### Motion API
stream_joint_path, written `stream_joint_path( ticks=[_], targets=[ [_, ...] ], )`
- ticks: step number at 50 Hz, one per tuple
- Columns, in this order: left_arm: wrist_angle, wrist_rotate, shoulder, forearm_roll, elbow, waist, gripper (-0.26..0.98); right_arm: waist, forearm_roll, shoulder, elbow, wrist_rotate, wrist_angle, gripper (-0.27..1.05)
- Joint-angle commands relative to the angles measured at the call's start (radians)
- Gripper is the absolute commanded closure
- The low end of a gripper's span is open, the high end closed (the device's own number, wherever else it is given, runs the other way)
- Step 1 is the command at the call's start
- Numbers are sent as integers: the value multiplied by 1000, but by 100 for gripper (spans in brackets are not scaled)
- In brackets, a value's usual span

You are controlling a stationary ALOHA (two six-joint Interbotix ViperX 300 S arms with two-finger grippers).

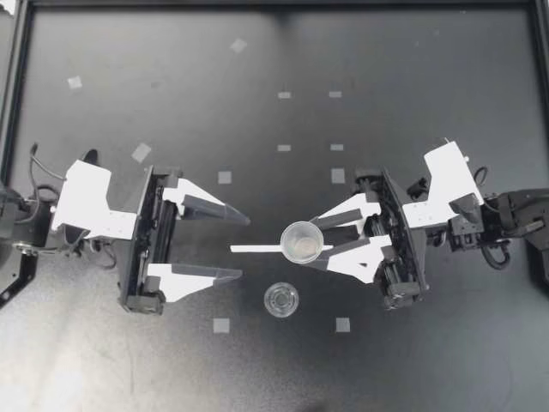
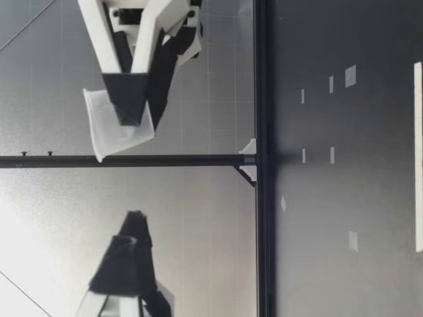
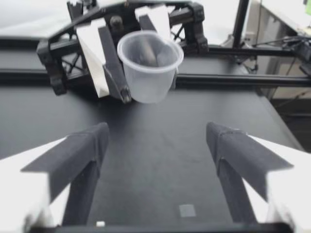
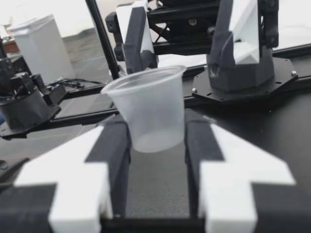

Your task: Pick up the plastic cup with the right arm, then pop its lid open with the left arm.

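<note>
My left gripper (image 1: 243, 248) stands open with nothing between its fingers, facing my right gripper (image 1: 309, 243) across a short gap. The right gripper is shut on a clear plastic cup (image 1: 302, 242), rim up. In the low view the cup (image 2: 122, 132) hangs well above the table in the right gripper (image 2: 129, 113), with the left gripper (image 2: 132, 228) at about the same height. The left wrist view shows the cup (image 3: 150, 65) straight ahead of the open left fingers (image 3: 90, 145). In the right wrist view both fingers press the cup (image 4: 153, 109).
A second clear cup (image 1: 281, 300) stands on the black table (image 1: 386, 51) just in front of the grippers. A thin white strip (image 1: 256, 249) lies under them, also seen as a strip (image 2: 418, 155) in the low view. Small grey tape squares (image 1: 224, 177) dot the surface.
</note>
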Motion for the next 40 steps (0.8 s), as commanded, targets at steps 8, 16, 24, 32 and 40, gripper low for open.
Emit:
stream_joint_path(
  ticks=[8, 16, 24, 32, 40],
  targets=[
    [3, 14, -9, 2, -23, 2, 0, -3, -2, -2, -25, 0, -3, 45],
    [3, 12, -15, 2, -21, 2, 0, -3, -2, 2, -29, -2, -2, 45],
    [3, 12, -20, 2, -28, 2, 0, -3, -2, -2, -29, -2, 6, 45],
    [3, 14, -20, 2, -26, 2, 0, -3, -2, 2, -31, -2, 12, 45],
    [3, 12, -14, 2, -28, 2, 0, -3, -2, -5, -31, -2, 12, 45]
  ],
)
